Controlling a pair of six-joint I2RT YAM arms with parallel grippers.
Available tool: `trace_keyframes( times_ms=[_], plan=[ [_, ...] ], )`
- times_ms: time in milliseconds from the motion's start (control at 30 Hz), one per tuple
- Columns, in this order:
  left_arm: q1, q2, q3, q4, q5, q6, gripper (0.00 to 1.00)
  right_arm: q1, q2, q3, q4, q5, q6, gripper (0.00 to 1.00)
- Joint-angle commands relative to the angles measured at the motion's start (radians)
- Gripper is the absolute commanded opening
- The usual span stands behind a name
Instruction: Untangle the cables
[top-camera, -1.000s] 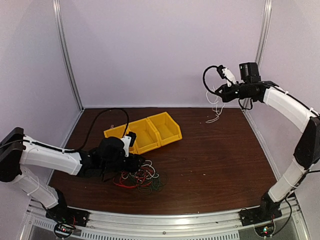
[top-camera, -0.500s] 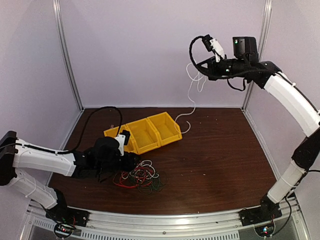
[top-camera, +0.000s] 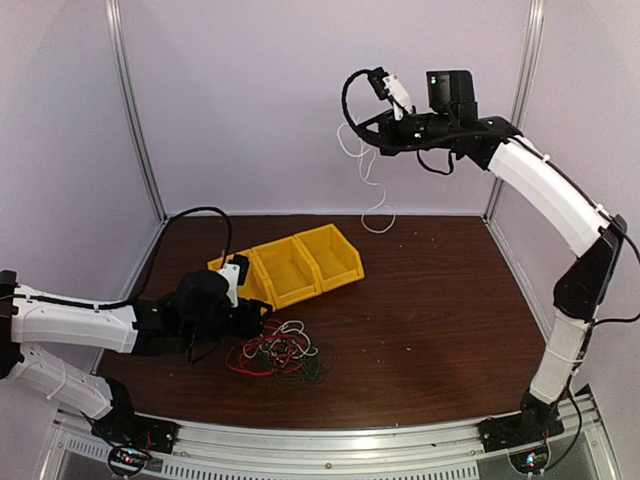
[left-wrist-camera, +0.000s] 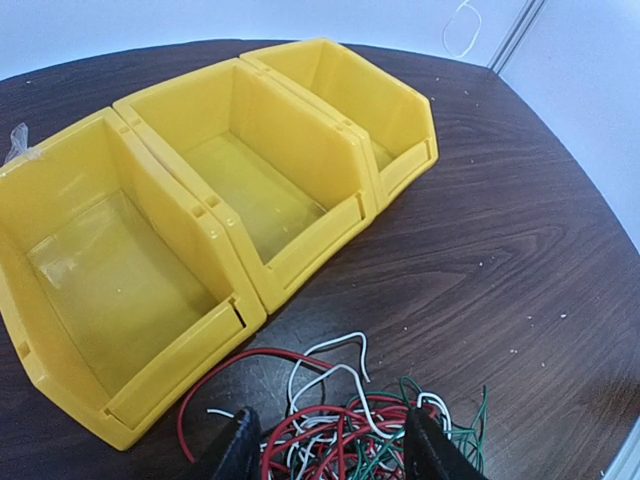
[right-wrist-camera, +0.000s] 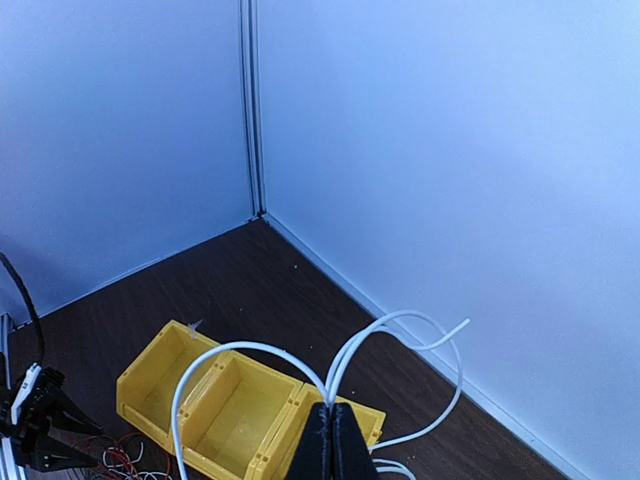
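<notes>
A tangle of red, white and green cables lies on the dark table in front of the yellow bins. My left gripper is low at the tangle's left edge. In the left wrist view this gripper is open, its two fingers on either side of the cables. My right gripper is high above the table's back edge, shut on a single white cable that hangs down in loops. In the right wrist view the shut gripper pinches the white cable, which arcs out to both sides.
Three joined yellow bins stand behind the tangle, and they look empty in the left wrist view. Walls and metal corner posts close in the table at the back and sides. The right arm's own black lead loops above its gripper.
The right arm has swung left while staying high, carrying the white cable from the back right corner toward the middle. The cable's tail has lifted off the table. The left arm drew back slightly.
</notes>
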Motion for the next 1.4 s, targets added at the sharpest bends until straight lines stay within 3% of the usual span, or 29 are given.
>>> trace_keyframes(
  times_ms=[0,333,700,1367],
  plan=[
    [-0.005,-0.027,-0.026,-0.001,-0.022,-0.019,0.50,0.005,0.085,0.020,0.038,-0.002,0.027,0.00],
    [-0.005,-0.060,-0.097,0.031,-0.043,-0.043,0.51,0.021,0.174,0.043,0.036,-0.015,0.046,0.00],
    [-0.005,-0.050,-0.090,0.031,-0.075,-0.024,0.52,0.074,0.092,0.109,0.033,0.007,0.045,0.00],
    [-0.005,-0.080,-0.108,0.030,-0.061,-0.050,0.52,0.096,0.181,-0.009,0.099,0.065,0.007,0.00]
  ],
)
